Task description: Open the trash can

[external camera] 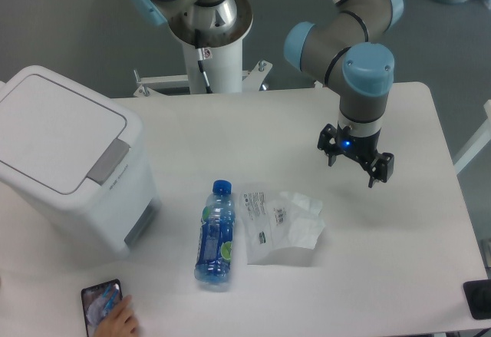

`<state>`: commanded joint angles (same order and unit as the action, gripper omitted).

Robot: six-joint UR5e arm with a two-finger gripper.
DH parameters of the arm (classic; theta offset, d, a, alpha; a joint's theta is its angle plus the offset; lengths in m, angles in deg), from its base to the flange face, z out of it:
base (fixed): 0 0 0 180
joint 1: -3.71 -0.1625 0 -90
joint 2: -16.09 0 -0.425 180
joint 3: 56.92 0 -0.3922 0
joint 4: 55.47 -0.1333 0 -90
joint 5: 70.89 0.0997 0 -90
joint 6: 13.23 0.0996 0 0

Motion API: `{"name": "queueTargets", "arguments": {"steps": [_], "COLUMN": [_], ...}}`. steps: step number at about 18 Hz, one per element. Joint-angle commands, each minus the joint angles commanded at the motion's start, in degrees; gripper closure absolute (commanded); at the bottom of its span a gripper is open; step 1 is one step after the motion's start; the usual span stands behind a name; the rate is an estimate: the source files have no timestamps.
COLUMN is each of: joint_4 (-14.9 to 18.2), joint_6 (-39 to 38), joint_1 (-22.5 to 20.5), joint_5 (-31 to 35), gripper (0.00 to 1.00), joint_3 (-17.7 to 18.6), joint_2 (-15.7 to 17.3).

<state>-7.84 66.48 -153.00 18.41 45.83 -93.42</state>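
The trash can (pixel 65 160) is a large white boxy bin at the left of the table. Its flat white lid (pixel 54 130) lies closed, with a grey push-button panel (pixel 110 161) at the lid's right edge. My gripper (pixel 356 166) hangs above the right part of the table, far to the right of the bin. Its two fingers are spread apart and hold nothing.
A blue-capped plastic bottle (pixel 215 233) lies on its side near the table's middle. A clear plastic bag with white tissue (pixel 280 226) lies right of it. A hand with a phone (pixel 103 306) is at the front left edge. A dark object (pixel 479 299) sits at the front right corner.
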Motion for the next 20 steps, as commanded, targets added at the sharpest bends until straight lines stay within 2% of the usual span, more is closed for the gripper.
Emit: {"name": "queueTargets", "arguments": {"steps": [8,10,17,20], "joint_4": [-0.3,-0.4,-0.4,0.4], "joint_6": [-0.4,-0.6,-11.1,-13.5], "joint_1": [0.9,0.7,1.1,2.1], "joint_5": [-0.7,-2.9,-4.3,-4.8], "gripper": [0.0,0.0,0.0,0.0], "joint_3": [0.2,0.3,0.3,0.1], "joint_2": [0.1,0.0,0.4,2.1]}}
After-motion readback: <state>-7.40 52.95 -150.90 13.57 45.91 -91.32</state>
